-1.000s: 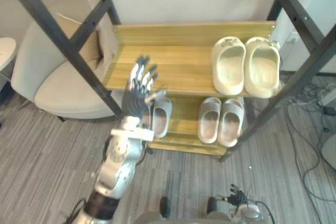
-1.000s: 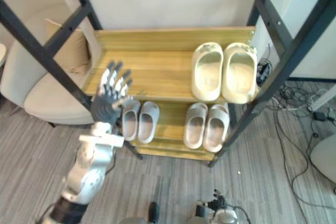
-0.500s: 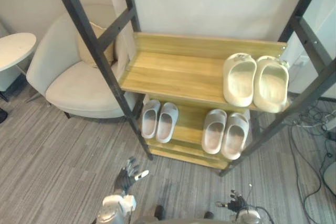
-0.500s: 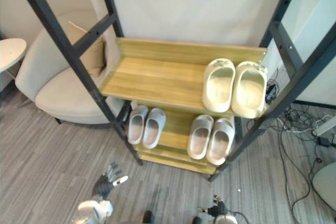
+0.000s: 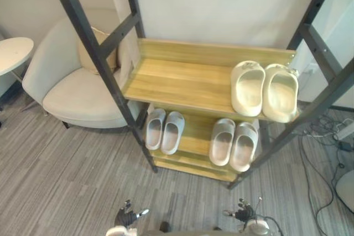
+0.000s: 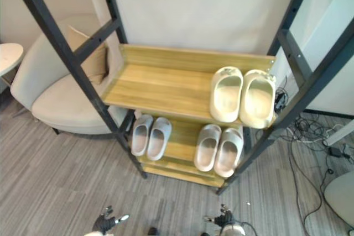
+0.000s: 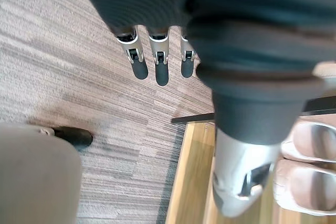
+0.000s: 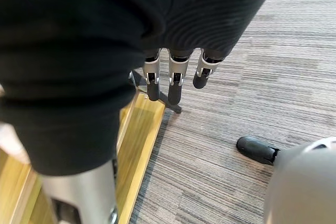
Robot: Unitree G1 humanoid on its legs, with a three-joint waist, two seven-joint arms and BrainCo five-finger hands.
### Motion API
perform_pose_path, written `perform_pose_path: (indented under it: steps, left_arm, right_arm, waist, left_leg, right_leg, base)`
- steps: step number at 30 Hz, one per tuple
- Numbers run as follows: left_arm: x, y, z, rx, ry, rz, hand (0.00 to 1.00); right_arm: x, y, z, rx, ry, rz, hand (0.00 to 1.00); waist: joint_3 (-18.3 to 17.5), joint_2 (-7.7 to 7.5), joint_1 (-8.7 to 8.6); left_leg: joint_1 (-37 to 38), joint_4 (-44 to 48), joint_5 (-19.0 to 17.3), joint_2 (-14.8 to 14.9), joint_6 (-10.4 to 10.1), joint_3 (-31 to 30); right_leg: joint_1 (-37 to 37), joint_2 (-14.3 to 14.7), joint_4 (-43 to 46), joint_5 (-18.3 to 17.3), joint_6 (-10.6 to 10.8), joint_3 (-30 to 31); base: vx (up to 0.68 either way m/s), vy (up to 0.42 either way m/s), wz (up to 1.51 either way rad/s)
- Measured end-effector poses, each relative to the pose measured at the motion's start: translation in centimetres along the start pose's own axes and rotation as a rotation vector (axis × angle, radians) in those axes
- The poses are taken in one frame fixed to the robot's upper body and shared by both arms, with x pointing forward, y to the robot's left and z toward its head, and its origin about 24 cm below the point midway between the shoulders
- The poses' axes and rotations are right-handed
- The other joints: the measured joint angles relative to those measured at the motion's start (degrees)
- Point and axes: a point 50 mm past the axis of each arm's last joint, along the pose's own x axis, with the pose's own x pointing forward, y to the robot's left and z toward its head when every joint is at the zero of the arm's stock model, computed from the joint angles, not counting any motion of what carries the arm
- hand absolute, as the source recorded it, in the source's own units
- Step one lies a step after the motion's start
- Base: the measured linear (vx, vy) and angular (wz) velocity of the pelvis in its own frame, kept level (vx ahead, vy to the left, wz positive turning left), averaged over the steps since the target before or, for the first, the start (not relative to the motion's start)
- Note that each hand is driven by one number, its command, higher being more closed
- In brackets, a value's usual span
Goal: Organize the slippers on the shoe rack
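The cream slippers (image 5: 264,89) sit at the right end of the top shelf of the shoe rack (image 5: 182,78). Two pale pairs, the left pair (image 5: 164,131) and the right pair (image 5: 233,143), sit on its lower shelf. Your left hand (image 7: 157,69) and right hand (image 8: 175,85) hang low in front of the rack, with fingers straight and holding nothing. An armchair (image 5: 72,89) stands beside the rack.

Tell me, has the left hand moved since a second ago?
Yes. The left hand dropped from in front of the upper shelf to well below the shoe rack, over the carpet.
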Motion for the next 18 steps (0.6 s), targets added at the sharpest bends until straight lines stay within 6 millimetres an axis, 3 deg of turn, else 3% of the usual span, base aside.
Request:
perform_pose_path:
  steps: [5, 7, 11, 13, 14, 15, 18]
  left_arm:
    - [0.2, 0.3, -0.3, 0.001, 0.019, 0.026, 0.0]
    - [0.2, 0.5, -0.3, -0.006, 0.023, 0.041, 0.0]
    - [0.2, 1.3, -0.4, -0.027, 0.026, 0.07, 0.0]
    - [0.2, 1.4, -0.3, -0.032, 0.022, 0.075, 0.0]
    - [0.2, 1.5, -0.3, -0.031, 0.022, 0.078, 0.0]
    - [0.2, 1.6, -0.1, -0.039, 0.019, 0.086, 0.0]
    - [0.5, 1.7, 1.2, -0.052, -0.025, 0.105, 0.0]
  right_arm:
    - [0.2, 0.2, 0.6, 0.001, -0.015, 0.003, 0.0]
    - [0.3, 0.2, 1.1, 0.002, -0.024, 0.003, 0.0]
    - [0.5, 0.7, 1.6, -0.012, -0.026, 0.011, 0.0]
    - [0.4, 1.0, 1.3, -0.038, -0.019, 0.02, 0.0]
    - [0.3, 1.1, 1.5, -0.039, -0.032, 0.022, 0.0]
    - [0.2, 1.4, 1.8, -0.05, -0.051, 0.028, 0.0]
    - [0.1, 2.5, 2.9, -0.027, -0.094, 0.045, 0.0]
  waist:
    - [0.21, -0.21, 0.04]
    - [0.42, -0.43, 0.21]
    - [2.11, -2.24, 0.99]
    - [3.01, -2.49, 0.49]
    - [3.18, -2.54, 0.37]
    - [3.24, -2.73, 0.41]
    - [3.42, -3.81, 0.61]
  left_leg:
    - [0.53, 0.02, -0.56, -0.02, 0.05, 0.18]
    - [0.49, 0.34, -1.06, -0.07, 0.15, 0.42]
    - [0.51, 4.6, -4.67, -2.41, 1.28, 0.43]
    - [0.42, 7.85, -6.77, -4.12, 1.94, -2.55]
    - [0.3, 8.88, -7.14, -4.62, 2.38, -4.03]
    - [-0.05, 10.67, -7.9, -5.13, 2.49, -6.46]
    - [-3.55, 14.93, -9.19, -6.69, 1.42, -13.5]
  right_leg:
    - [0.03, 0.0, 0.01, -0.13, 0.09, 0.38]
    - [-1.11, -0.34, 2.39, -1.69, 0.16, 0.7]
    - [-7.81, -5.32, 23.21, -11.03, 1.52, 3.4]
    - [-13.91, -7.5, 40.05, -10.99, 0.26, 8.68]
    - [-15.31, -7.24, 44.18, -10.5, -0.39, 11.73]
    - [-16.92, -5.54, 48.02, -12.45, 0.6, 17.13]
    - [-17.14, -0.38, 43.33, -16.61, 1.63, 26.18]
  base:
    - [0.0, 0.003, -0.05]
    - [0.02, 0.018, -0.09]
    - [0.02, 0.034, 0.04]
    - [0.0, -0.005, 0.66]
    - [0.07, -0.053, 1.06]
    - [0.09, -0.112, 1.21]
    - [0.09, -0.183, 1.4]
